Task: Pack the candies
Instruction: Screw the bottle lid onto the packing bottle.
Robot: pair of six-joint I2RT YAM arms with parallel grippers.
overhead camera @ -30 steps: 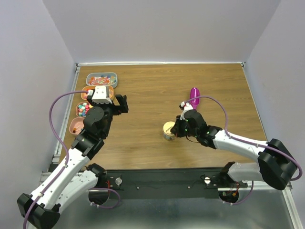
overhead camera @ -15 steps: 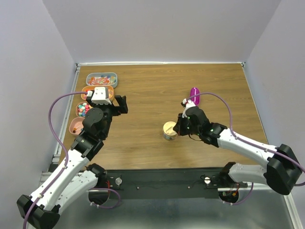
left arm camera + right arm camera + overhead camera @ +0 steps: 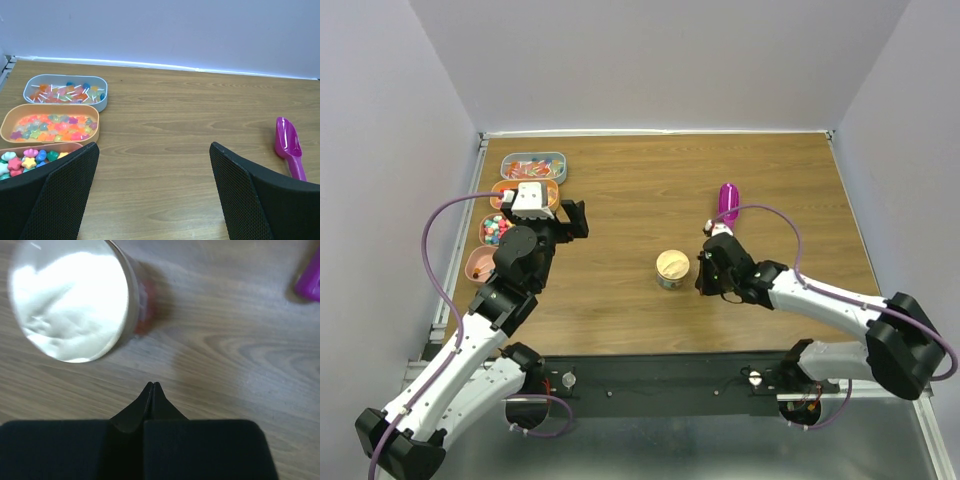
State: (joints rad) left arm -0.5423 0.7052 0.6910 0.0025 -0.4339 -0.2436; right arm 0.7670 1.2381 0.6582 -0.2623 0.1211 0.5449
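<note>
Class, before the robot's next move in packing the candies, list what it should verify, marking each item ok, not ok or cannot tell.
1. Jar upright, cream lid on top: ok.
2. Jar's contents: cannot tell, the lid hides them.
3. Right gripper beside the jar, jaws shut on nothing: ok.
4. Left gripper jaws open and empty: ok.
5. Scoop lying free on the table: ok.
6. Trays stocked with candies: ok.
</note>
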